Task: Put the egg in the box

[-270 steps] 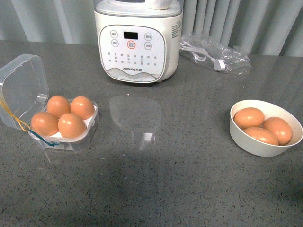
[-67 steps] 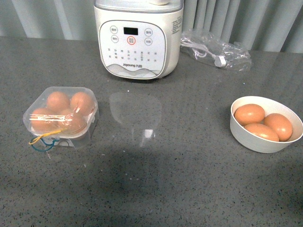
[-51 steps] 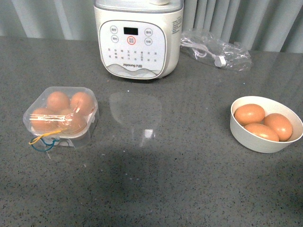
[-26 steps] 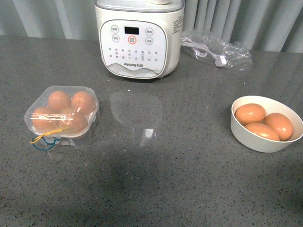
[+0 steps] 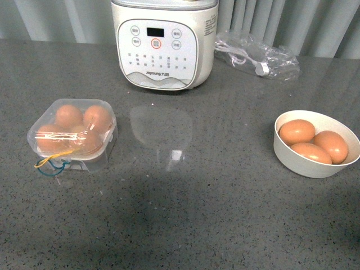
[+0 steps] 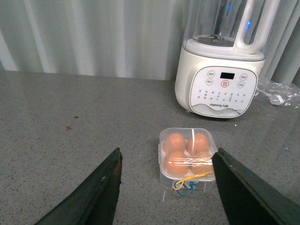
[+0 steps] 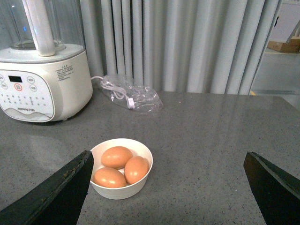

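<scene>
The clear plastic box (image 5: 72, 130) sits on the grey counter at the left with its lid shut over several orange-brown eggs (image 5: 68, 115). Yellow and blue rubber bands (image 5: 50, 163) hang at its near edge. It also shows in the left wrist view (image 6: 189, 153). My left gripper (image 6: 166, 187) is open and empty, raised above the counter short of the box. My right gripper (image 7: 166, 187) is open and empty, raised beside the white bowl. Neither gripper shows in the front view.
A round white bowl (image 5: 292, 157) at the right holds three eggs (image 5: 296, 131); it also shows in the right wrist view (image 7: 140, 180). A white blender-type appliance (image 5: 163, 45) stands at the back middle. A clear plastic bag with a cable (image 5: 256, 56) lies at the back right.
The box lid stood open about five seconds ago and has been shut since. In the last second only the view has shifted slightly; nothing on the counter moved.
</scene>
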